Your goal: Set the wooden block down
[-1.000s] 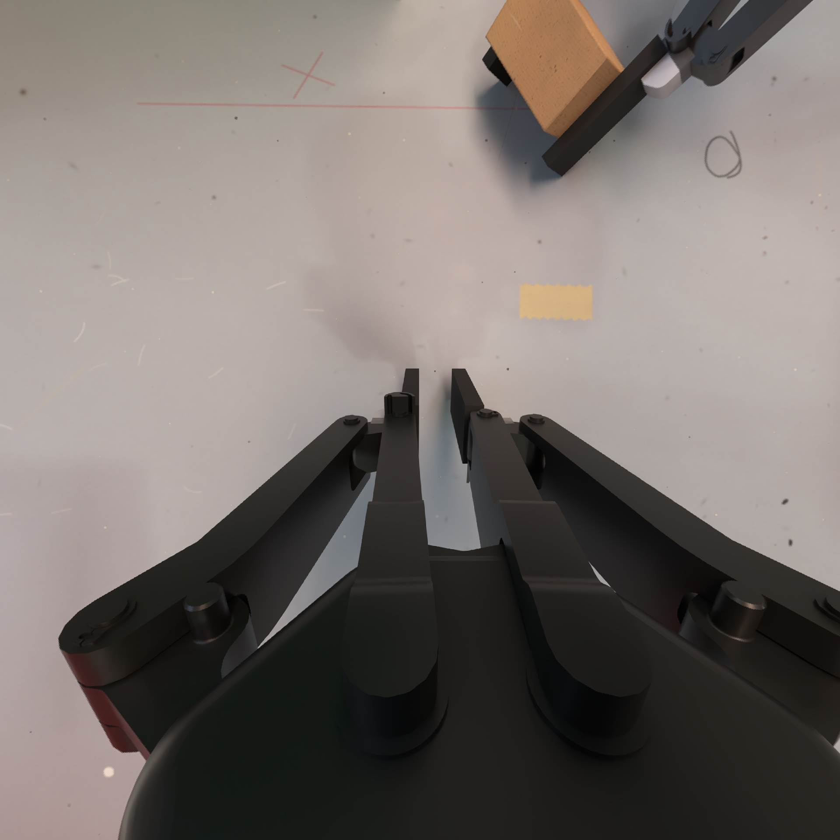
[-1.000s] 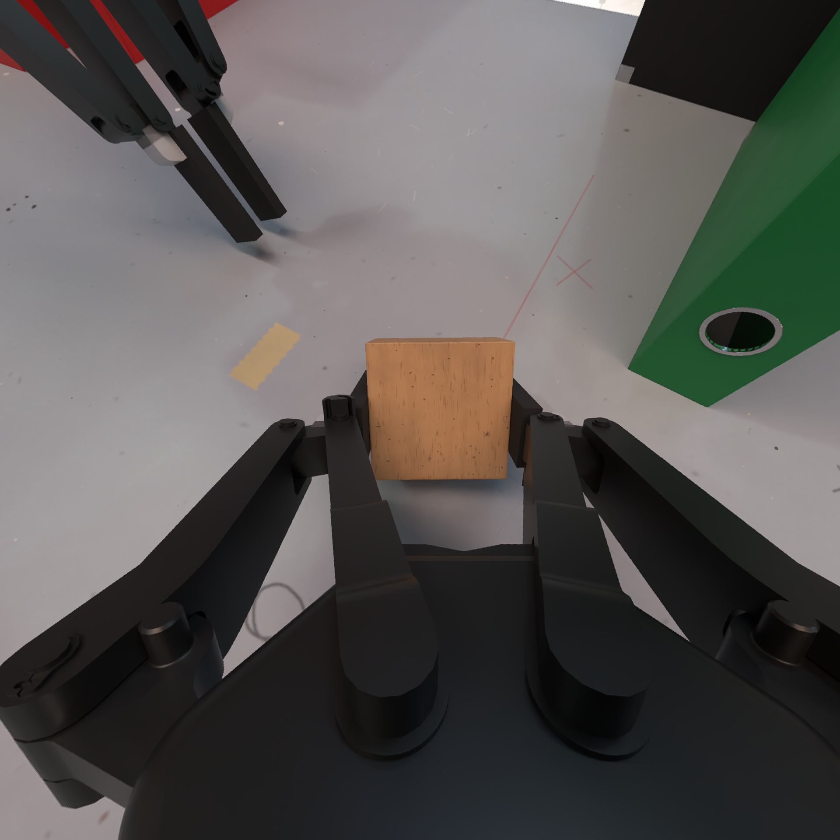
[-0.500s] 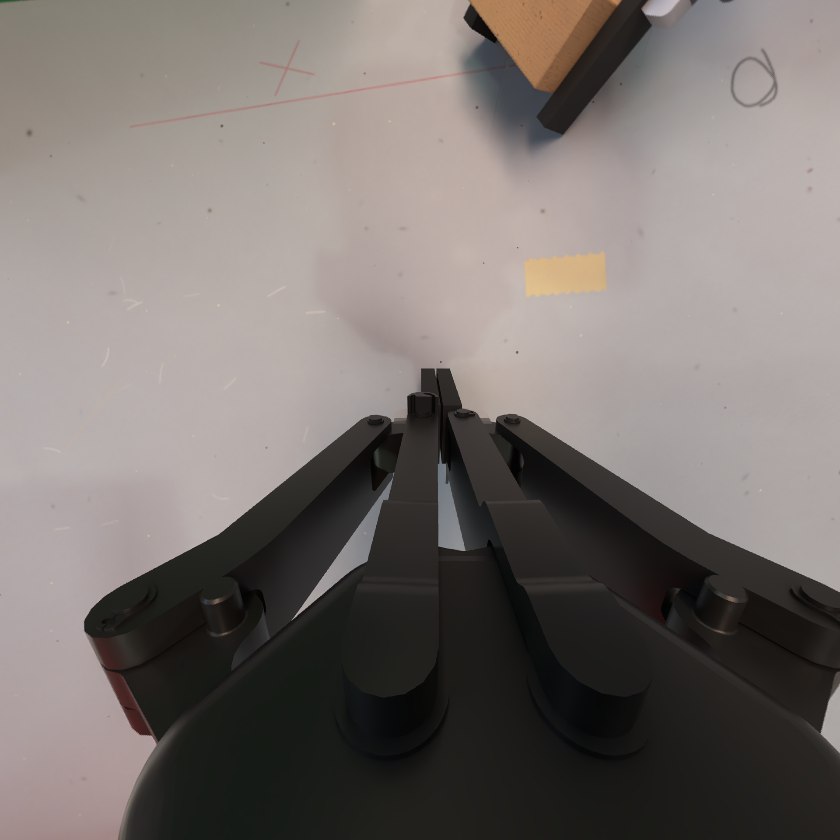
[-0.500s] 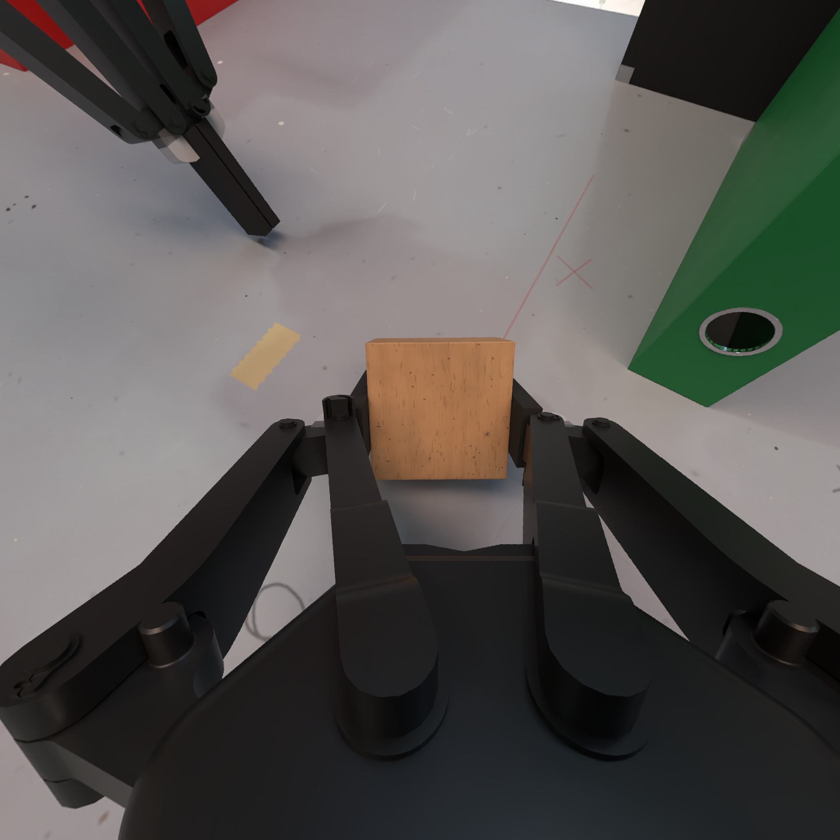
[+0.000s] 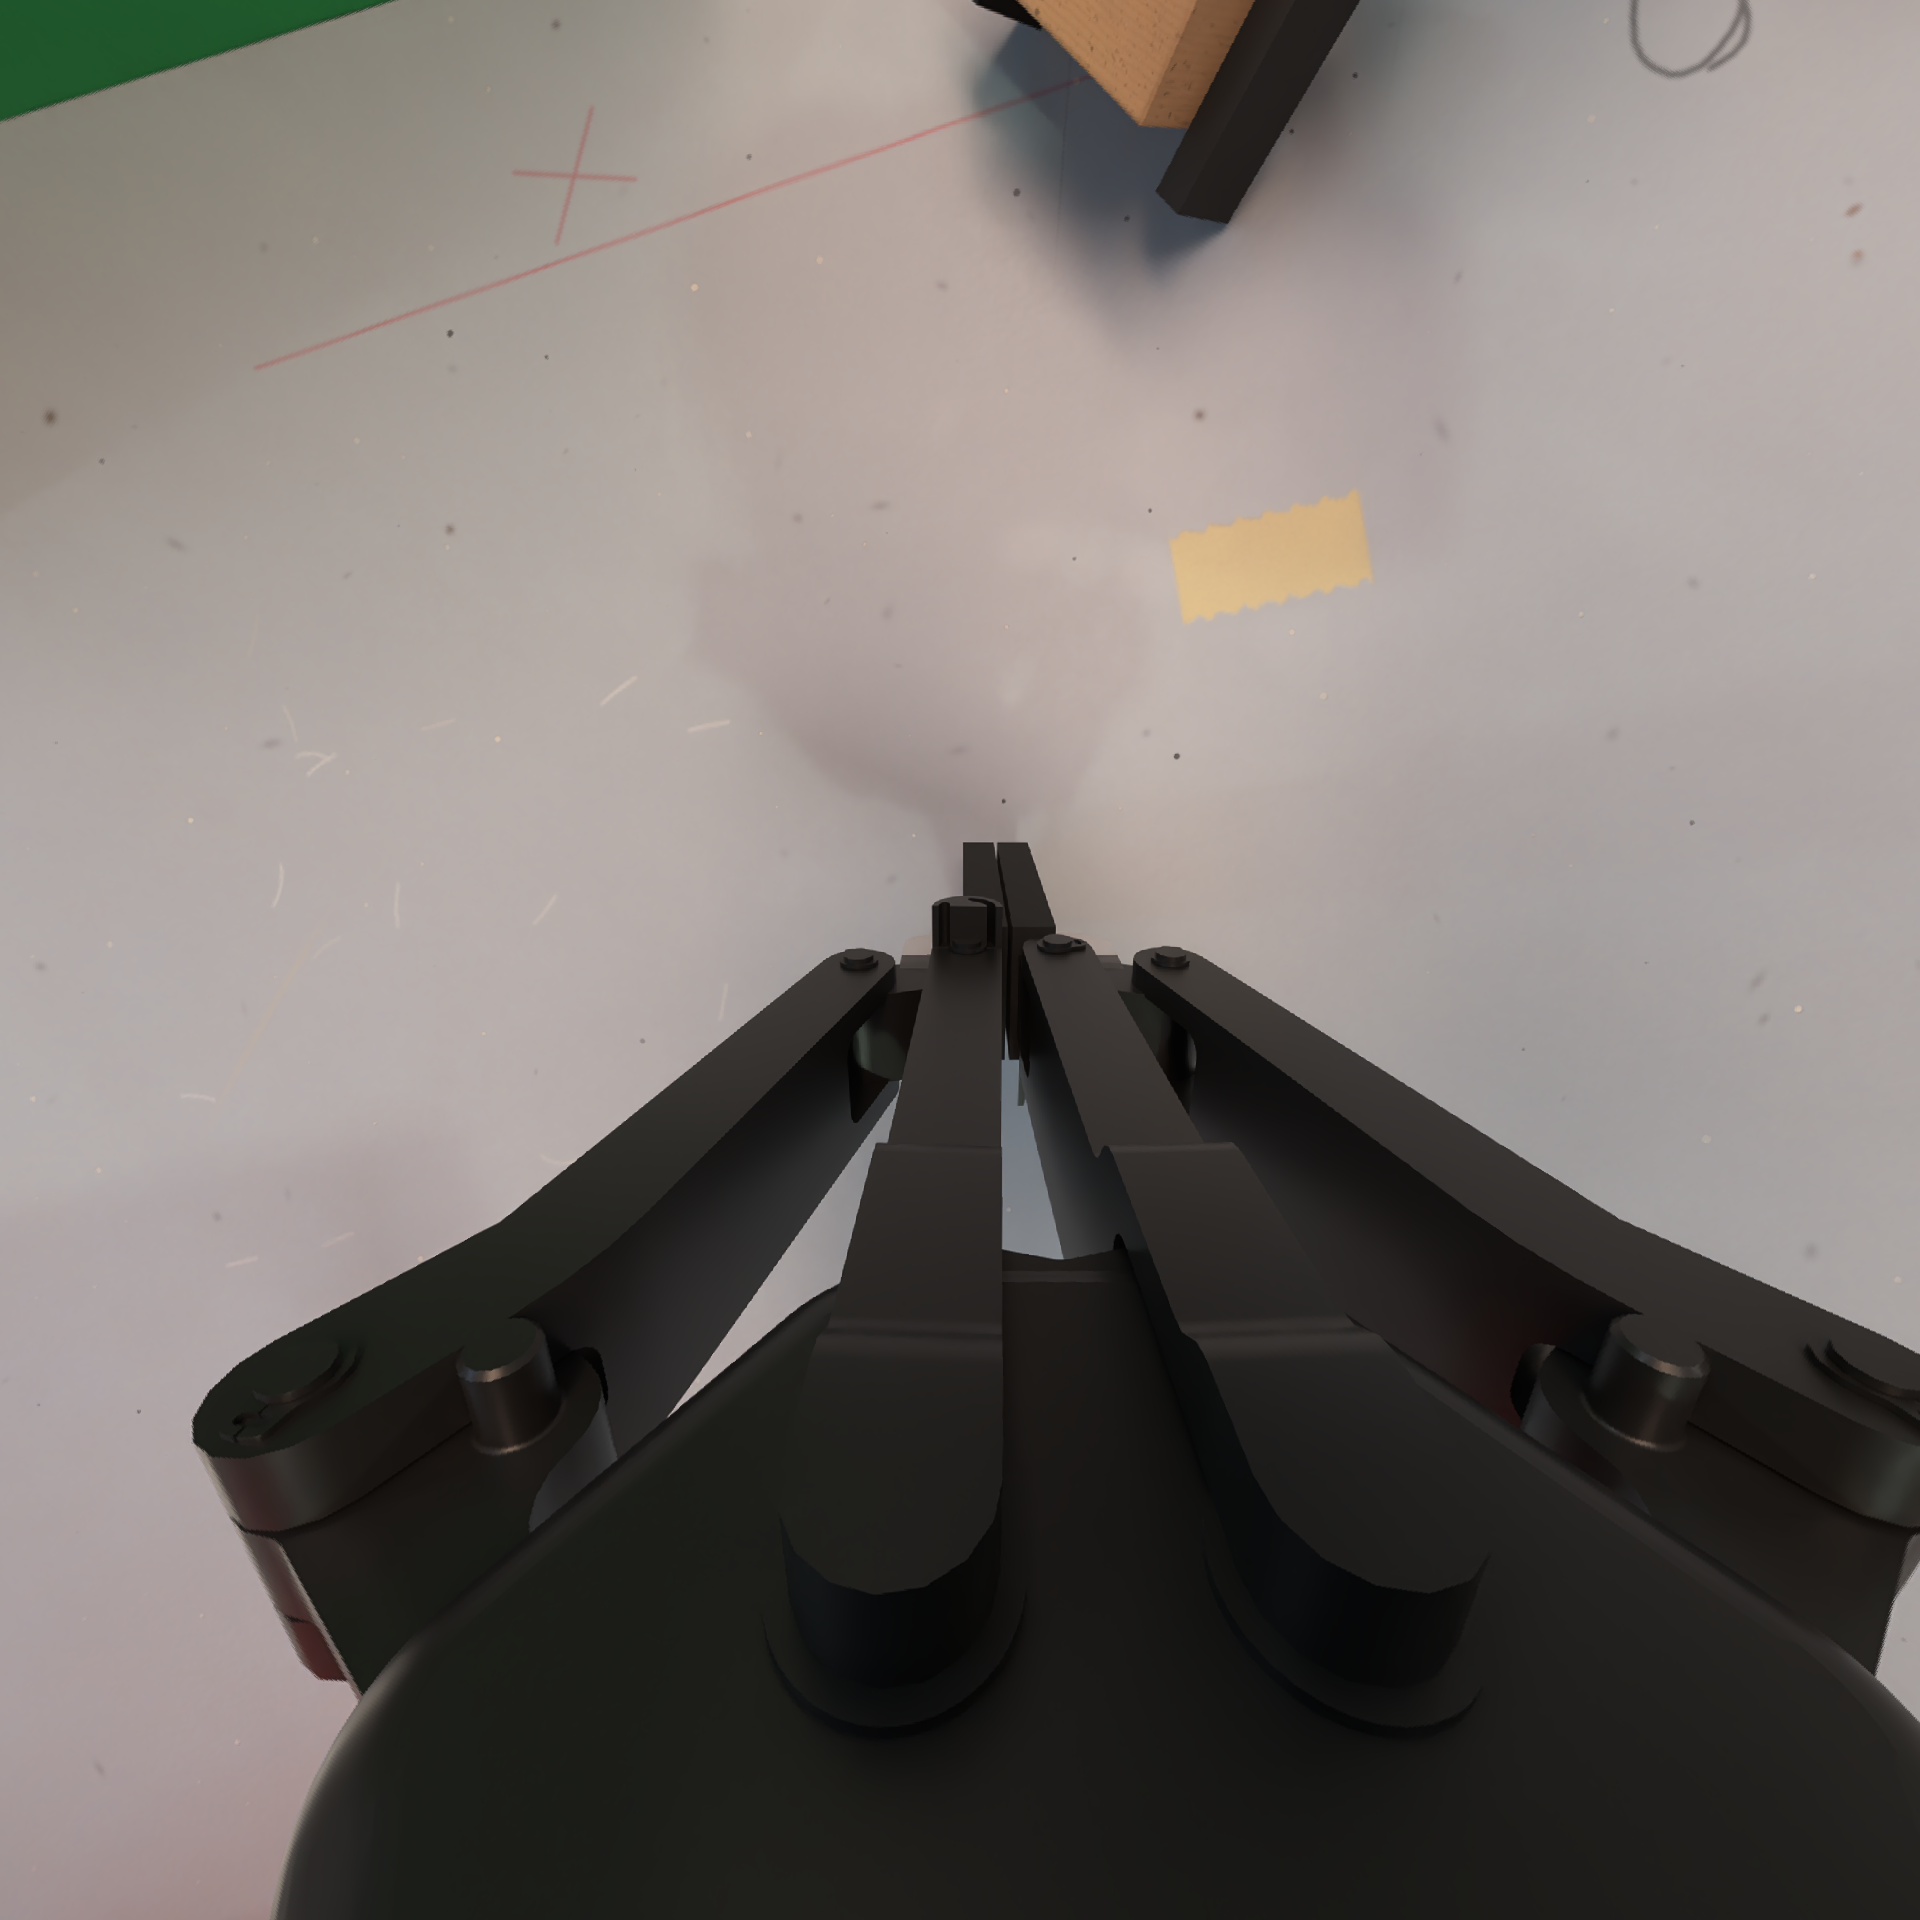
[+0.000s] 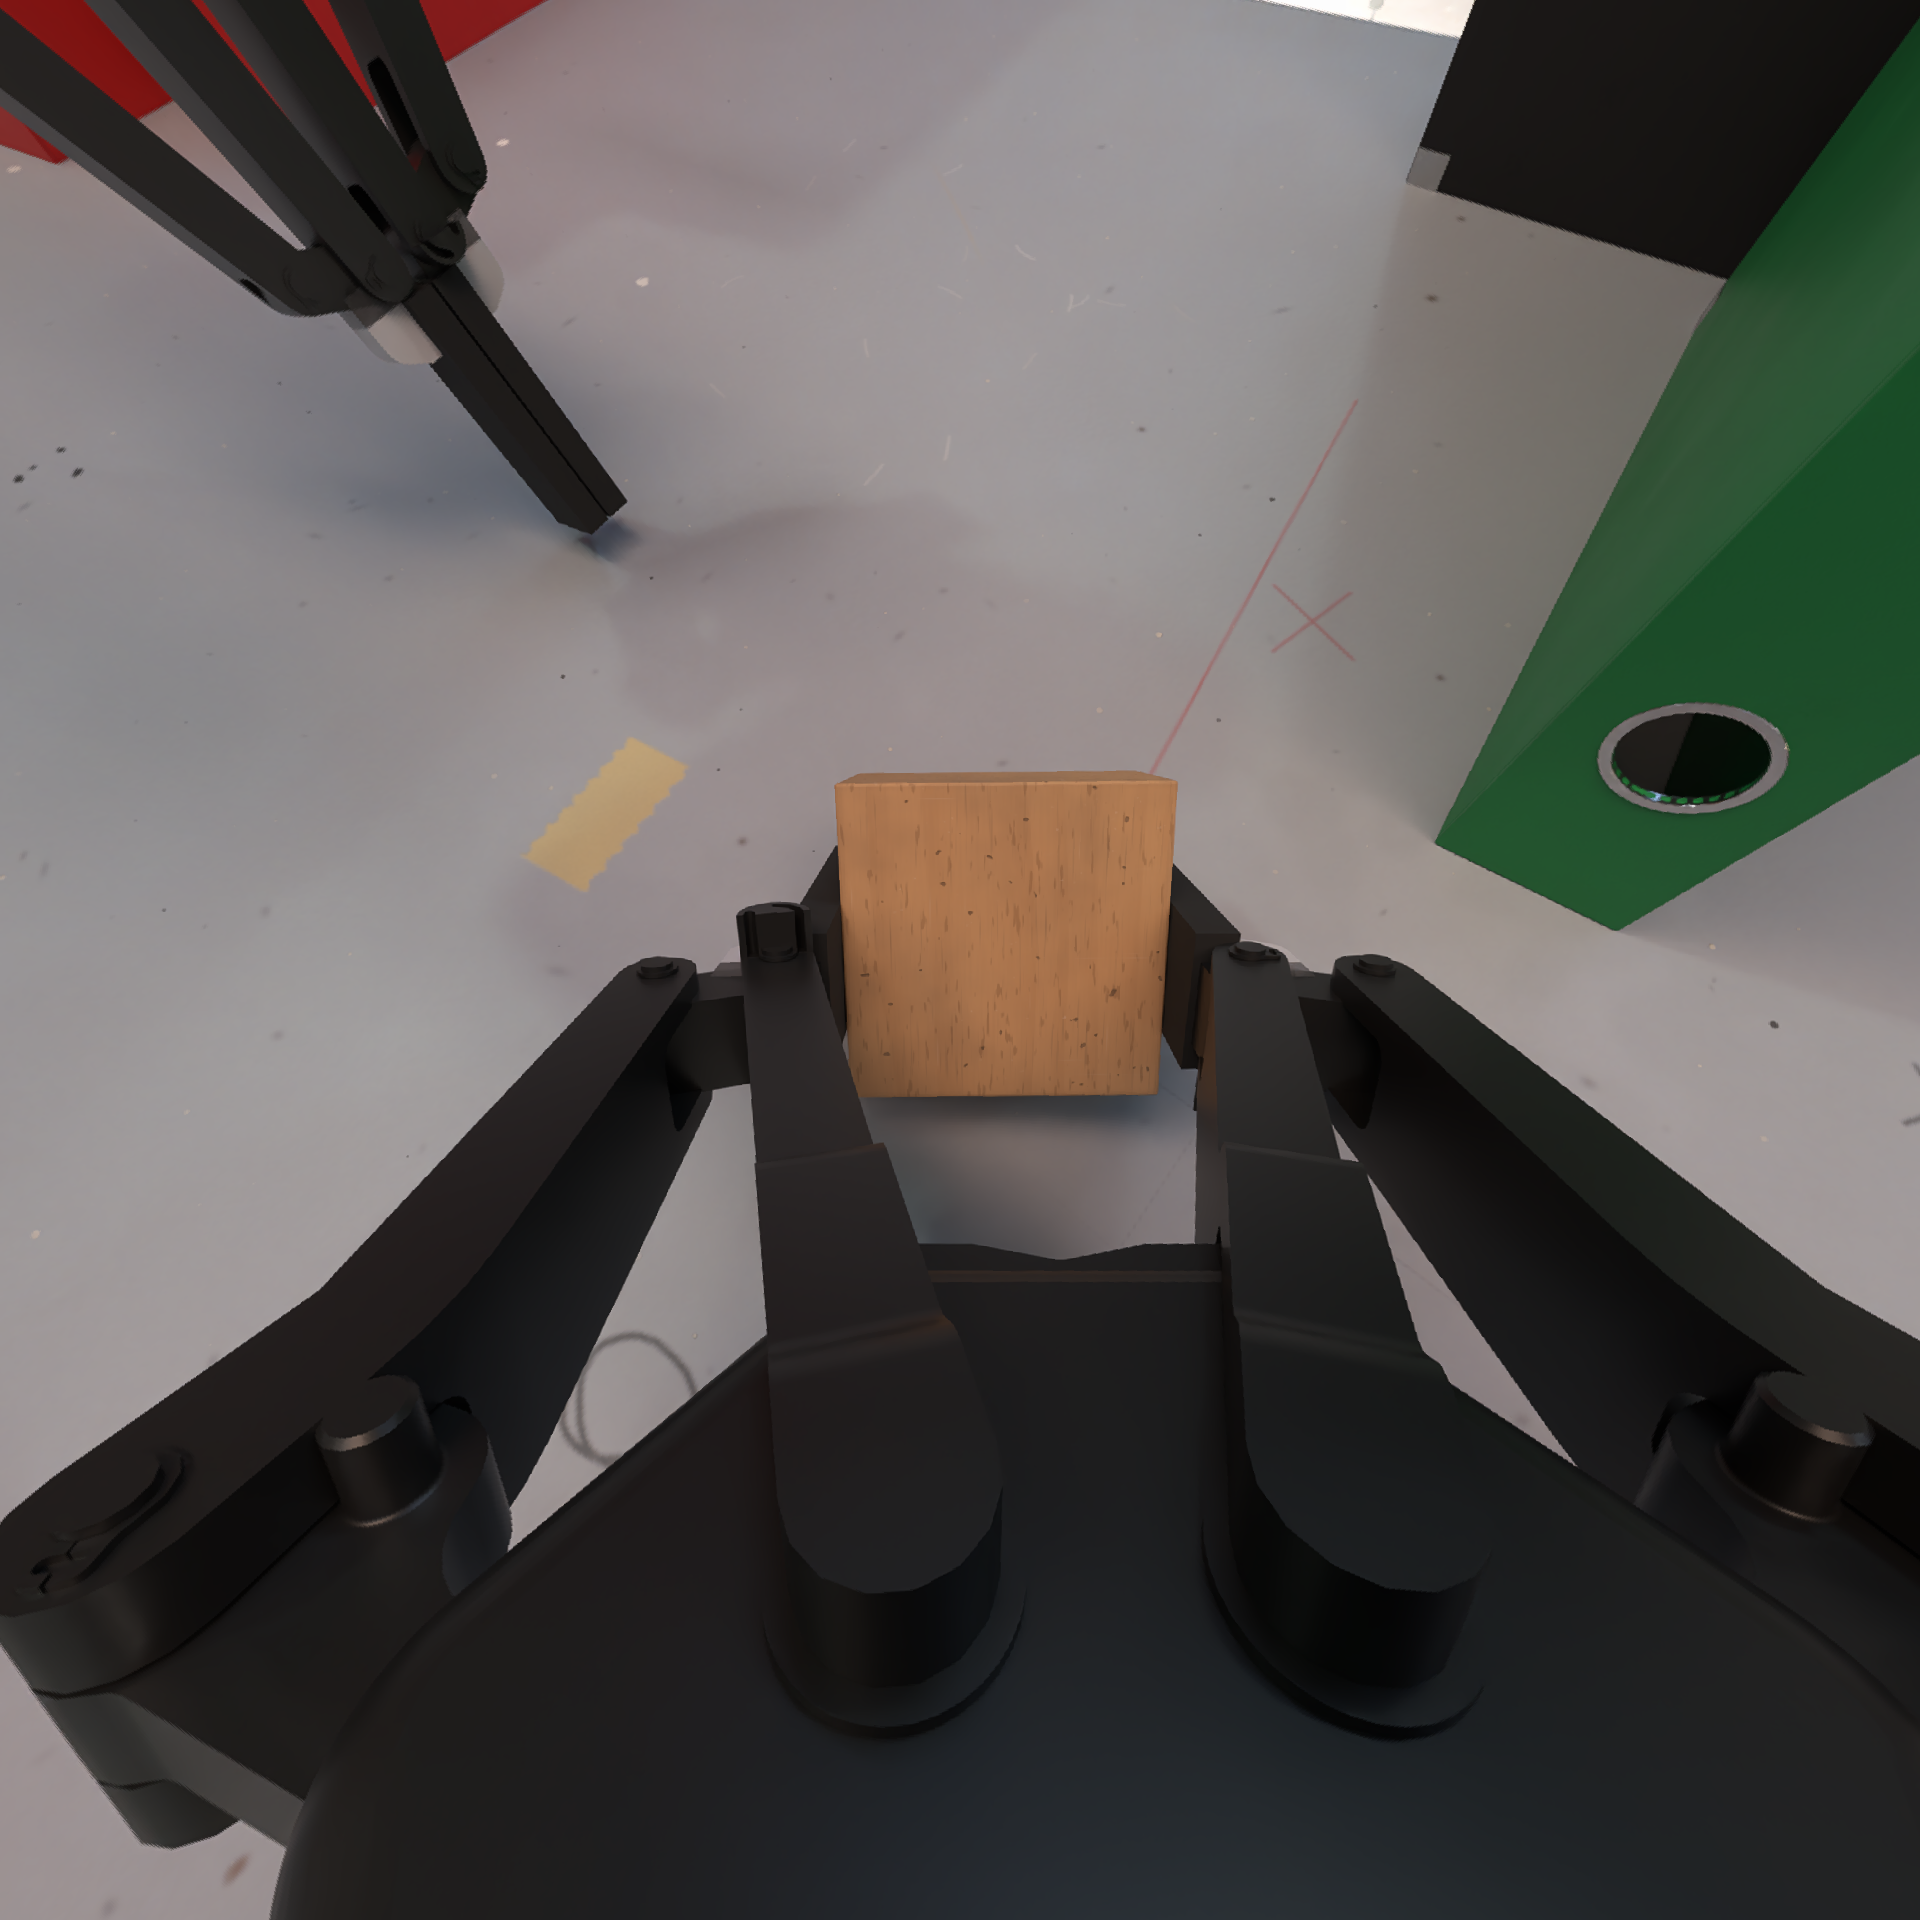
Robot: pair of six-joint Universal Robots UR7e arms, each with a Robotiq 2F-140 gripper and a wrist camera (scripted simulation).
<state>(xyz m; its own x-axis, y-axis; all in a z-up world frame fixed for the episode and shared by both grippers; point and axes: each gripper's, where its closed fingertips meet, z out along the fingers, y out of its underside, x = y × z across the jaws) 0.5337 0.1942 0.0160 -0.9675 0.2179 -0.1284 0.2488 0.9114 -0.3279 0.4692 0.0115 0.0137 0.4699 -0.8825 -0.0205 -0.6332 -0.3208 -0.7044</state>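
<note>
My left gripper hangs over the pale table, its two fingers pressed together with nothing between them. Ahead to the right lies a tan strip of tape. At the top edge, the wooden block sits against a black finger of the right gripper.

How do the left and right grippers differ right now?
The left gripper has its jaws shut together with nothing between them; the right gripper has its jaws spread around the wooden block, one finger on each side. The left gripper's tips sit close to the bare table, away from the block, while the right gripper holds the block near the green box. Both are the same black two-finger type.
</note>
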